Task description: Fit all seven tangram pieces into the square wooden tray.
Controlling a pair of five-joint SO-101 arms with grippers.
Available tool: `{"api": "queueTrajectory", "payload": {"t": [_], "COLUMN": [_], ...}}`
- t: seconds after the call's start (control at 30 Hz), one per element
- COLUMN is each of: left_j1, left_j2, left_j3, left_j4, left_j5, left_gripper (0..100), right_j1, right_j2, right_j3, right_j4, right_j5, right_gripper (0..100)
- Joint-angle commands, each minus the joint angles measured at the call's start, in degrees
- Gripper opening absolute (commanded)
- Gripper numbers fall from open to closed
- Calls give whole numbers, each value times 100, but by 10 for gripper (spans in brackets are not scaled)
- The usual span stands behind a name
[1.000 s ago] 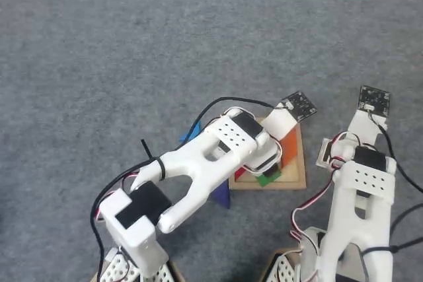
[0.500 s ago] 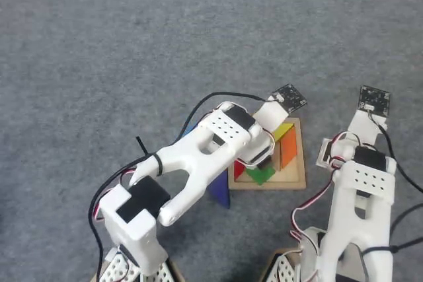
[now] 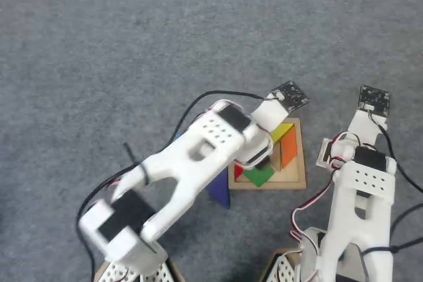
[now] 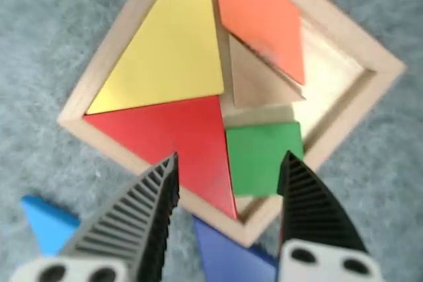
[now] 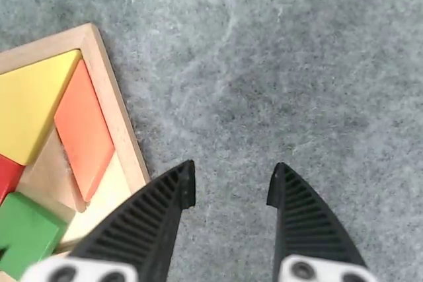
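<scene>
No legible text, label, brand, number or sign anywhere, neither on the wooden tray point(image 4: 71, 118) nor on the tangram pieces point(image 4: 168, 51).

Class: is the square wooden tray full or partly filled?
Partly filled: the square wooden tray shows bare floor; a light blue piece and a dark blue piece lie outside it.
</scene>
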Motion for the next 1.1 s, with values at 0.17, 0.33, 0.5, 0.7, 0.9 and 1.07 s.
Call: {"api": "queueTrajectory", "payload": {"t": [0.17, 0.33, 0.5, 0.7, 0.9, 1.07], "left_j1": [-132, -132, -141, -132, -132, -141], "left_j2": [-1196, -774, -185, 79, 273, 536], "left_j3": [1349, 1200, 831, 453, 356, 48], "left_j4": [-325, -422, -431, -413, -440, -431], "left_j5": [-325, -352, -352, -325, -352, -343], "left_gripper": [236, 236, 236, 236, 236, 236], "right_j1": [-66, -57, -57, -66, -66, -75], "right_j2": [48, 48, 48, 48, 48, 48], "right_j3": [-35, -35, -35, -35, -35, -35], "right_j4": [-48, -48, -48, -48, -48, -48], "right_j5": [62, 62, 62, 62, 62, 62], "right_gripper": [186, 186, 186, 186, 186, 186]}}
